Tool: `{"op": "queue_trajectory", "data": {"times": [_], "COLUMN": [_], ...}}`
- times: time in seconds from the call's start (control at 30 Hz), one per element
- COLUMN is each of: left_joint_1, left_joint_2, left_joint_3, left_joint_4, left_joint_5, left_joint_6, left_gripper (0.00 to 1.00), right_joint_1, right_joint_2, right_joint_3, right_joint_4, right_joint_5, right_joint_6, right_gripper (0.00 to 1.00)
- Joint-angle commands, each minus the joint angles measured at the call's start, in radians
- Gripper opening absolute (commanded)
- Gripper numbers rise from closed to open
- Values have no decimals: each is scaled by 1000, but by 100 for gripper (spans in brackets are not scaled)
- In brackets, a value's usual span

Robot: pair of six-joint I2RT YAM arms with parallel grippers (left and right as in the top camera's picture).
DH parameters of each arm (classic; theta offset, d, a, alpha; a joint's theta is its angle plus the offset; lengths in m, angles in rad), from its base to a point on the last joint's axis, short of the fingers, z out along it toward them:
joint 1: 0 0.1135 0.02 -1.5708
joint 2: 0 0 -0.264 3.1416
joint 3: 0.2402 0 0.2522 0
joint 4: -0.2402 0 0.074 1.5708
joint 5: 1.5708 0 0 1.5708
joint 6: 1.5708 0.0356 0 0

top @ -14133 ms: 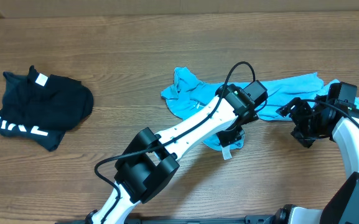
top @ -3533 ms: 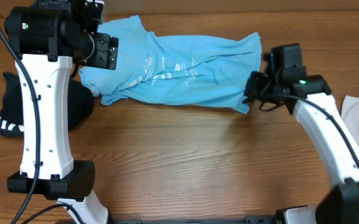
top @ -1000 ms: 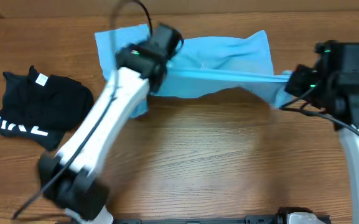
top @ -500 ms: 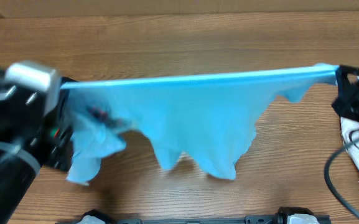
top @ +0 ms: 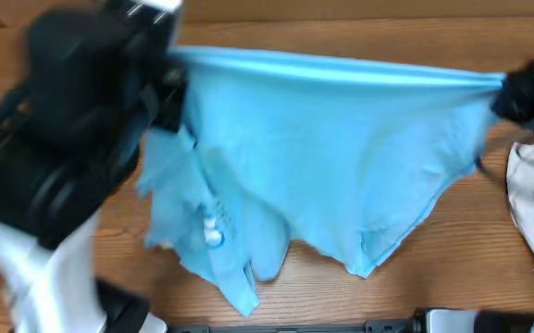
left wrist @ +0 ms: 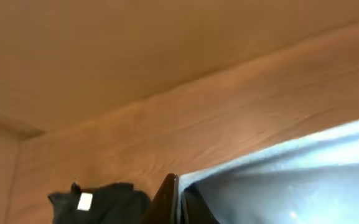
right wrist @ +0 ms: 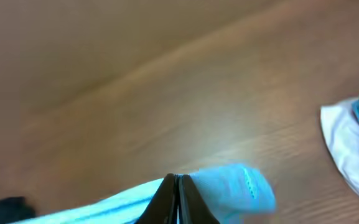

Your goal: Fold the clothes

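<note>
One T-shirt (top: pixel 341 157) taut left-right; loose edge nearward

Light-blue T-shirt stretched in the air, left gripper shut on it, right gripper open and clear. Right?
Not quite: the right gripper is also shut on the light-blue T-shirt, per the right wrist view. The left gripper shut on it and the shirt stretched in the air are correct.

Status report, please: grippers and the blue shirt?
Both jaws shut: left gripper and right gripper hold light-blue T-shirt by opposite ends. Shirt stretched, hanging. Black garment aside, not in way.
</note>
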Motion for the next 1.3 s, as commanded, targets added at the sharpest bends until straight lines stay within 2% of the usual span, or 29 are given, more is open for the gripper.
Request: {"op": "queue_trajectory", "data": {"times": [0.0,0.17,0.2,0.23,0.27,0.3,0.37,0.43,0.53,0.63,0.67,0.7,0.73,0.77,0.8,0.87,0.9,1.03,1.2,1.27], "left_joint_1": [45,48,56,62,74,84,109,144,202,241,240,240,240,240,239,239,239,237,238,238], "left_joint_2": [264,602,663,689,701,697,661,598,574,635,648,648,634,608,573,484,433,188,-37,-84], "left_joint_3": [-1,-1,-1,-1,-1,3,5,5,3,-37,-62,-66,-66,-64,-64,-64,-64,-64,-64,-64], "left_joint_4": [86,269,299,305,286,265,222,152,73,-24,-51,-69,-73,-73,-73,-73,-73,-73,-73,-73], "left_joint_5": [-54,-58,-59,-59,-59,-70,-84,-32,177,417,416,415,412,412,402,401,402,374,304,304], "left_joint_6": [49,76,75,64,41,42,38,27,29,74,73,72,65,55,41,39,37,15,15,15], "left_gripper": [4,6,28,57,89,95,100,100,100,91,89,77,66,67,69,74,76,80,84,85], "right_joint_1": [-19,-19,-19,-19,-23,-26,-38,-41,-41,-40,-40,-40,-40,-40,-40,-40,-40,-40,-41,-41], "right_joint_2": [175,468,530,558,572,572,557,543,542,544,544,544,544,544,544,544,544,544,544,544], "right_joint_3": [-3,-3,-3,-3,-3,-3,-3,-3,-6,-77,-143,-209,-313,-383,-446,-565,-619,-751,-752,-752], "right_joint_4": [59,306,372,395,389,381,340,249,84,-47,-46,-36,-2,29,58,153,228,536,727,745], "right_joint_5": [64,16,16,15,16,16,5,-12,-79,-119,-121,-123,-149,-166,-171,-172,-172,-172,-170,-135], "right_joint_6": [-30,-74,-80,-102,-104,-104,-102,-100,-100,-99,-95,-95,-97,-97,-97,-97,-101,-121,-135,-134], "right_gripper": [4,4,18,50,68,70,74,75,75,70,68,64,46,32,31,45,47,52,52,52]}}
